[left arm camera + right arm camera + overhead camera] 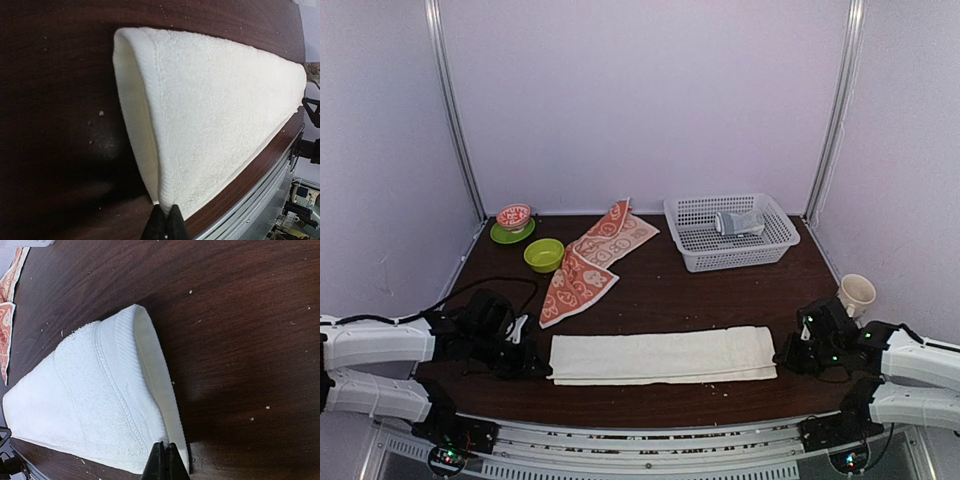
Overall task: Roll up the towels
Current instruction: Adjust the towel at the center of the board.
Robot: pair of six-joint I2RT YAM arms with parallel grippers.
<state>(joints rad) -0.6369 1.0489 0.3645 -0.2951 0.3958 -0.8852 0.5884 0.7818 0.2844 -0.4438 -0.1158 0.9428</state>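
Observation:
The cream-white towel (660,355) lies folded into a long strip along the table's near edge. My left gripper (542,368) is shut on its left end. In the left wrist view the fingertips (166,212) pinch the hem of the towel (215,110), whose top layer lifts slightly off the lower one. My right gripper (782,362) is shut on the right end. There the gripper (165,450) nips the near corner of the towel (95,400). The orange-red towel (592,260) with white circles lies crumpled and spread further back, left of centre; its edge (5,330) shows in the right wrist view.
A white mesh basket (720,262) at the back right holds a pale grey cloth bundle (738,222). A green bowl (544,254) and a red bowl (513,216) on a green saucer stand at the back left. A cream mug (856,294) sits at the right edge.

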